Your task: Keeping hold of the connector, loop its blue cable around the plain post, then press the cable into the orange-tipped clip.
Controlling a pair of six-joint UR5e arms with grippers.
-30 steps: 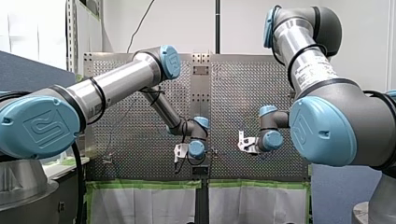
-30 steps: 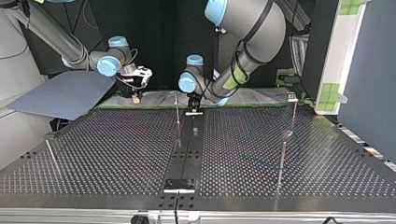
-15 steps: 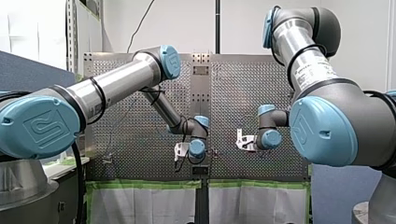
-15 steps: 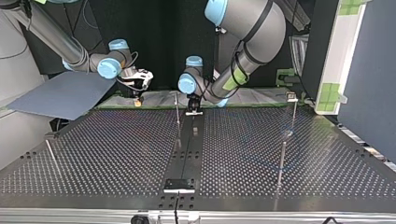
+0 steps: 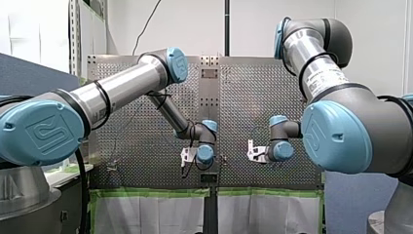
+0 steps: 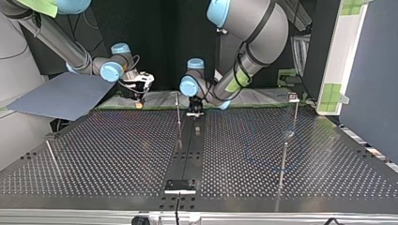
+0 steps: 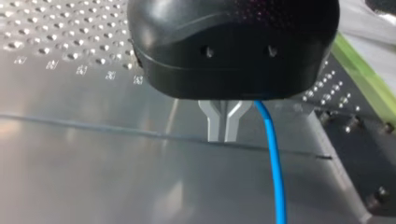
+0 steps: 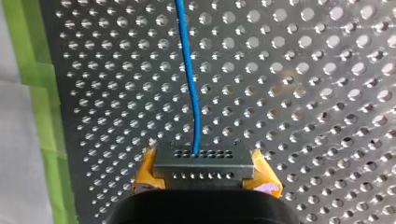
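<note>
Over perforated tabletop (image 6: 117, 154): clamping connector (image 8: 203, 164) in right gripper (image 8: 204, 173), left gripper (image 7: 224, 132) pinched closed beside blue cable (image 7: 273, 158); looping probably next, needing steady tension.

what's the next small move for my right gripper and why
Probably carry the grey perforated connector, pinched between my right gripper's yellow pads, towards the nearest thin metal post: its blue cable runs ahead over the perforated table, with no loop showing in the right wrist view.

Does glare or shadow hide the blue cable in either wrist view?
Left wrist view: a pale sheen lies across the plate, but the blue cable stands out against it. Right wrist view: evenly lit, no strong glare, the cable plain where it runs out of the connector.
</note>
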